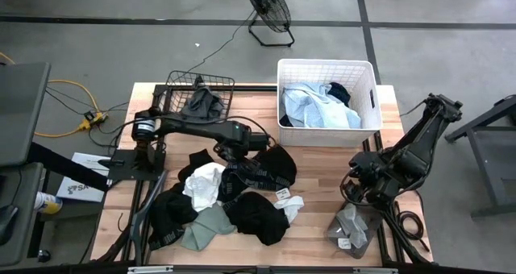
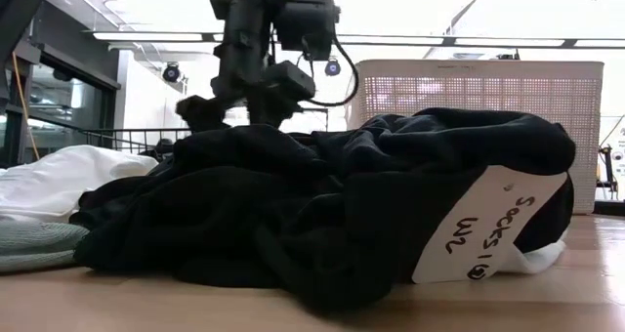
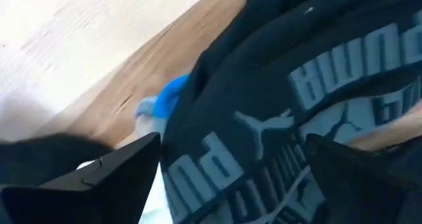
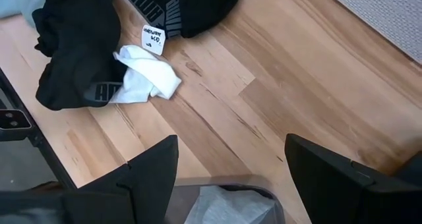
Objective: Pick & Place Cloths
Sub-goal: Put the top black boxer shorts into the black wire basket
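**Left arm poised over clothing pile as basket waits at table's far edge**

Nearest the low camera, a heap of black fabric garments (image 2: 322, 205) sprawls across the light wooden table (image 1: 322, 165), a white paper tag (image 2: 488, 225) hand-lettered "Socks" resting against its front. To one side lie a white cotton garment (image 1: 205, 181) and, at the table's front edge, a sage green one (image 1: 205, 226); a small white cloth (image 4: 148, 76) sits just beside the black heap, next to a second small paper label (image 4: 153, 38). In the middle of the pile, the left gripper (image 1: 230, 153) hangs directly above a dark garment with a grey-lettered waistband (image 3: 290, 112), its two dark fingers (image 3: 112, 174) spread wide on either side of the band; whether the tips already touch the fabric is hard to judge from the blurred wrist view. The right gripper (image 4: 231, 178) waits over the table's front right corner, jaws open and holding nothing, above a crumpled grey cloth (image 1: 352, 226). Farther back, a grey garment (image 1: 201, 105) is draped in the black wire basket (image 1: 173, 85) at the left rear. At the right rear, the white plastic laundry basket (image 1: 326, 64) holds pale blue clothing (image 1: 310, 105) and a dark item (image 1: 339, 91).
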